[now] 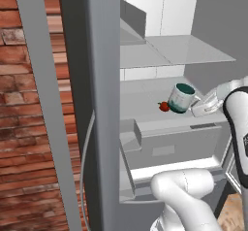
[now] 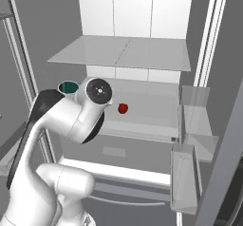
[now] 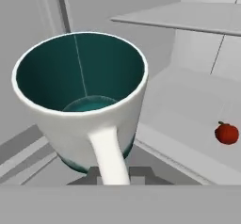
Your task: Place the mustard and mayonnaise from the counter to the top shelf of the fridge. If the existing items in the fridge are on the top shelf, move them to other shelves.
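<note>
One teal mug (image 1: 181, 98) is held in the gripper right of centre in the left base view, one small red fruit (image 1: 164, 107) lies just left of it, and two grey shelf panels (image 2: 124, 52) cross the fridge (image 2: 137, 11) interior.

Red brick wall (image 1: 14, 104): mottled red-brown courses with pale mortar, at the far left of the left base view. Plain grey strip (image 1: 46, 104): narrow, slanted, running top to bottom across the brick, with brick showing on both sides of it. Wood-toned floor (image 1: 233, 217): small tan patch in the lower right corner of the same view. Lower wide grey shelf (image 2: 152, 113): flat and pale, with a raised front lip. Translucent door bins (image 2: 194, 108): stacked at the right of the right base view, the lower one deeper. Grey drawer front (image 2: 114, 151): just below the wide shelf, bearing a small rectangular plate.
</note>
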Tool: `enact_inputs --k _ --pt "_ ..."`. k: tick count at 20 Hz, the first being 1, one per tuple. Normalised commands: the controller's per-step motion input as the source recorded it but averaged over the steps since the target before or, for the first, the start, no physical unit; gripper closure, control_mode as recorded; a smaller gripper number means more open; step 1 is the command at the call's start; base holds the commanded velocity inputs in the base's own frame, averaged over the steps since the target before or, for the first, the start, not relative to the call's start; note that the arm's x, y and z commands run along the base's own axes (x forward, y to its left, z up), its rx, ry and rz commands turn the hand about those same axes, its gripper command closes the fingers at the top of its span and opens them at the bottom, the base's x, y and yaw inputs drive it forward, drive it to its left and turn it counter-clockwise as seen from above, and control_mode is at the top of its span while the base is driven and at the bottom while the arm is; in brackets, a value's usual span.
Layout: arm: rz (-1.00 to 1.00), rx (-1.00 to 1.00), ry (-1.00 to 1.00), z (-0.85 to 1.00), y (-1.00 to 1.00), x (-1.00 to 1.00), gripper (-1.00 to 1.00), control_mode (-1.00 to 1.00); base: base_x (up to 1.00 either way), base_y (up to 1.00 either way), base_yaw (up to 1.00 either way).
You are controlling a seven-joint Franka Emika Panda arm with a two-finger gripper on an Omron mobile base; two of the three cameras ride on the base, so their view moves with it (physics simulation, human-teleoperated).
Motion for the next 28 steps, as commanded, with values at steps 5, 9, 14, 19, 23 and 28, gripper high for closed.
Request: enact_inputs --k 5,9,14,19,23,28 --pt "0.15 -0.05 0.25 -0.73 0.19 0.13 1.0 -1.0 0.0 0.0 0.0" --pt "0.0 -0.05 0.19 -0.57 0.28 0.65 1.0 -1.0 0.0 0.0 0.0" --pt "0.0 0.0 0.05 -0.3 0.17 0.71 1.0 -1.0 0.0 0.0 0.0" --pt "-0.02 0.02 0.0 -0.22 0.0 0.66 1.0 -1.0 0.0 0.0 0.0" --pt "0.0 0.0 -0.03 -0.17 0.08 0.66 1.0 -1.0 0.0 0.0 0.0" --pt "0.0 -0.03 0.0 -0.38 0.1 0.54 1.0 -1.0 0.0 0.0 0.0"
